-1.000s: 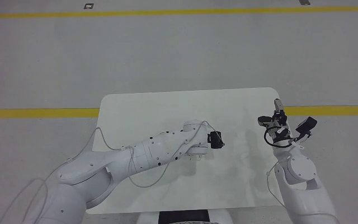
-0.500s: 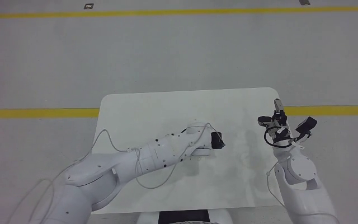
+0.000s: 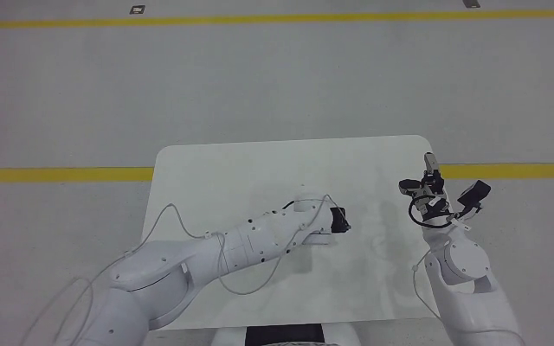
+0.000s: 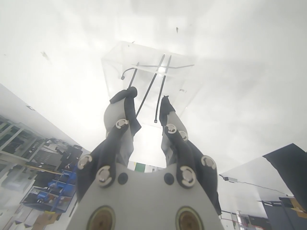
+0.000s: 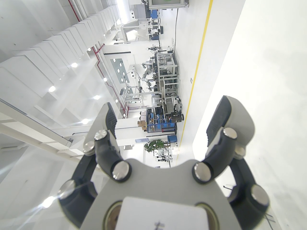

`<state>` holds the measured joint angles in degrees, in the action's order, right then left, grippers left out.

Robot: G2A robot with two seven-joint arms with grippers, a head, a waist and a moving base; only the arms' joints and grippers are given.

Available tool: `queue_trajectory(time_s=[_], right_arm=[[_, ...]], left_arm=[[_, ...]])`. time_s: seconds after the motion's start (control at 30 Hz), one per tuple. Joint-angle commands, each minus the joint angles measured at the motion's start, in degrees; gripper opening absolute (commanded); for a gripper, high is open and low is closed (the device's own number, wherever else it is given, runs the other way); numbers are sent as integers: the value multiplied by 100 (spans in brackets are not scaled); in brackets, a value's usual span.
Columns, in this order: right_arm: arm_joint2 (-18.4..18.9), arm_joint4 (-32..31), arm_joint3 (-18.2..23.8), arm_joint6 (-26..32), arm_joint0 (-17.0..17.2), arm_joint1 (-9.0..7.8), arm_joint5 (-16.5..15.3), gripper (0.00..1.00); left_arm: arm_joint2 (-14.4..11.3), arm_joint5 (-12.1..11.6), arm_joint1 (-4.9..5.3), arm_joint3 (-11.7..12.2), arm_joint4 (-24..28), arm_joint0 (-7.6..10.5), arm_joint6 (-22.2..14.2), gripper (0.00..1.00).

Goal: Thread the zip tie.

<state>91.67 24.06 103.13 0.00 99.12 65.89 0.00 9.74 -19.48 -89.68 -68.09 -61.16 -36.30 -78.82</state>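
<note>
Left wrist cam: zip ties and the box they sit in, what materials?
Zip ties: thin black strips, one curled at its end; likely flexible matte nylon. Box: see-through walls, glare on edges; clear glossy rigid plastic, possibly acrylic.

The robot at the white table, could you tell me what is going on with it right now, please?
It is set to thread a zip tie. Its left hand is out over the middle of the table, open and pointing down at a clear box with several black zip ties in it; none is gripped yet. Its right hand is at the table's right edge, open and holding nothing.
</note>
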Motion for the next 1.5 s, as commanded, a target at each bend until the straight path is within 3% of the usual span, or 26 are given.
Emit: queue_trajectory(time_s=[0.0,0.37,0.77,0.97,1.17,1.47], right_arm=[[0,0,0,0,0,0,0,100],[0,0,0,0,0,0,0,100],[0,0,0,0,0,0,0,100],[0,0,0,0,0,0,0,100],[0,0,0,0,0,0,0,100],[0,0,0,0,0,0,0,100]], left_arm=[[0,0,-23,36,-33,-15,-4,23],[0,0,-159,242,-406,-74,-2,21],[0,0,-388,570,-833,-211,56,19],[0,0,-458,578,-895,-201,8,22],[0,0,-517,601,-1121,-300,-74,23],[0,0,-629,819,-1330,-399,-64,21]])
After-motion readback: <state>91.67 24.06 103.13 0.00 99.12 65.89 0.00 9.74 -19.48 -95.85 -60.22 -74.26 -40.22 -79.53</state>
